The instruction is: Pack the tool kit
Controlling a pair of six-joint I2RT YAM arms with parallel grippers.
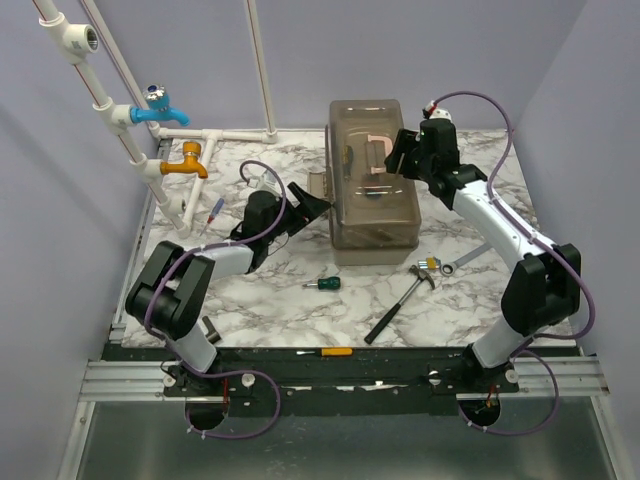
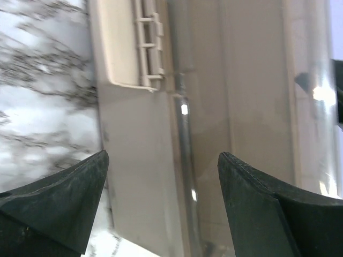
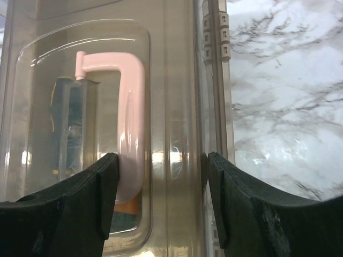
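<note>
The beige-grey toolbox [image 1: 372, 205] stands at the table's middle back, its smoky lid [image 3: 171, 80] down and its pink handle [image 3: 131, 107] lying flat in the lid's recess. My right gripper [image 1: 405, 155] [image 3: 161, 160] reaches over the box's right side. One finger presses the handle and the other the lid's right edge, so it is shut on the lid. My left gripper [image 1: 312, 205] [image 2: 163, 158] stands open, facing the box's left wall [image 2: 241, 80] just below a latch tab [image 2: 136, 48], with nothing between its fingers.
Loose on the marble lie a green-handled screwdriver [image 1: 323, 284], a hammer [image 1: 400, 303], a wrench [image 1: 452, 265], a small screwdriver [image 1: 214, 210] and an orange-handled screwdriver [image 1: 325, 352] at the front edge. Blue [image 1: 160, 108] and orange [image 1: 187, 160] taps on white pipes stand at the back left.
</note>
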